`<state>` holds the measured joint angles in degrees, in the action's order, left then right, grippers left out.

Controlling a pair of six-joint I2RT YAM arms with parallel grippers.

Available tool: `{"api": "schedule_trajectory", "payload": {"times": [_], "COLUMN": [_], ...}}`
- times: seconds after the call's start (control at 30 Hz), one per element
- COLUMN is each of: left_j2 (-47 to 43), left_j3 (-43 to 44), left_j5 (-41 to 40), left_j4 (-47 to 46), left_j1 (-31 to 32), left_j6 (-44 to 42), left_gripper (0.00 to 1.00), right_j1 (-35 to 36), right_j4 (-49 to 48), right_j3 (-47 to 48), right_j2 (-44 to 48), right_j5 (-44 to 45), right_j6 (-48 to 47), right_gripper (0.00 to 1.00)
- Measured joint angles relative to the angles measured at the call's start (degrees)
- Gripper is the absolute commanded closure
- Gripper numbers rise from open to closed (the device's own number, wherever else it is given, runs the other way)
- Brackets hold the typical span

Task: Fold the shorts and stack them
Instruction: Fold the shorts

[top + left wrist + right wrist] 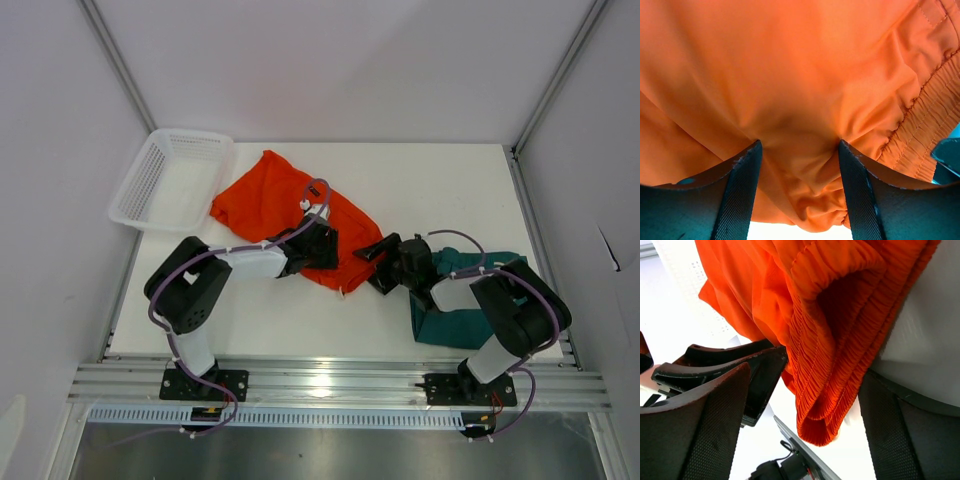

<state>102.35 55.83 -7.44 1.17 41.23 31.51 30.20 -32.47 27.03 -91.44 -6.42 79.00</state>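
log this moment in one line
left pincer: open, straddling orange shorts | right pincer: open around waistband | green shorts: partly under right arm

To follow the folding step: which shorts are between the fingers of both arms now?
The orange shorts, beside the basket; the teal shorts lie apart at the right edge.
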Motion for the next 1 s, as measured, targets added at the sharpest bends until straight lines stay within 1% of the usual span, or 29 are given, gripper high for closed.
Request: {"api": "schedule_trajectory", "payload": {"times": [0.07,0.1,0.2,0.3,0.37,0.4,0.47,0.5,0.57,0.6,0.67,0.8,0.83,0.9,1.0], "left_j2": [0.00,0.00,0.00,-0.02,-0.04,-0.11,-0.48,-0.85,-1.70,-2.12,-2.67,-2.95,-3.17,-4.11,-7.85], "left_j3": [-0.31,-0.46,-1.07,-1.70,-1.97,-2.23,-3.08,-3.72,-5.07,-5.68,-6.60,-6.78,-6.75,-6.64,-6.84], "left_j5": [0.11,0.09,0.02,-0.35,-0.85,-1.16,-1.86,-2.34,-3.72,-4.28,-4.94,-6.40,-6.67,-7.02,-7.32], "left_j4": [-0.61,-0.92,-2.34,-3.74,-4.39,-4.79,-5.84,-6.27,-7.10,-7.37,-8.02,-8.00,-7.65,-5.92,-0.15], "left_j1": [0.02,0.04,0.31,0.90,1.49,1.86,2.73,3.32,4.79,5.55,6.86,9.84,10.51,11.06,10.34], "left_j6": [0.00,0.00,0.11,0.57,1.29,1.73,3.26,4.22,6.62,7.78,10.16,13.97,14.62,15.15,15.04], "left_gripper": [0.35,0.36,0.36,0.36,0.36,0.36,0.36,0.35,0.35,0.35,0.34,0.28,0.25,0.23,0.20], "right_j1": [0.04,0.04,0.07,0.02,-0.15,-0.44,-0.85,-1.07,-1.95,-2.49,-3.76,-7.10,-7.98,-10.54,-15.47], "right_j4": [-1.16,-1.66,-1.51,0.39,2.10,2.73,3.98,4.50,6.12,7.26,10.51,22.25,25.05,31.43,38.14], "right_j3": [0.00,0.02,0.57,2.56,3.93,4.48,5.22,5.57,6.69,7.52,9.77,17.51,19.19,22.69,26.05], "right_j2": [-0.70,-1.05,-1.75,-2.78,-3.43,-3.63,-3.67,-3.67,-3.69,-3.72,-3.72,-3.91,-3.91,-3.93,-4.02], "right_j5": [0.42,0.72,1.86,3.04,3.58,3.82,4.11,4.20,3.56,2.89,0.83,-3.56,-4.76,-7.23,-9.14], "right_j6": [-0.07,-0.15,-1.07,-3.10,-4.55,-5.25,-6.88,-7.39,-9.57,-10.73,-14.32,-23.67,-25.88,-31.74,-39.12], "right_gripper": [0.19,0.23,0.30,0.43,0.49,0.59,0.69,0.78,0.84,0.96,1.00,1.00,1.00,1.00,1.00]}}
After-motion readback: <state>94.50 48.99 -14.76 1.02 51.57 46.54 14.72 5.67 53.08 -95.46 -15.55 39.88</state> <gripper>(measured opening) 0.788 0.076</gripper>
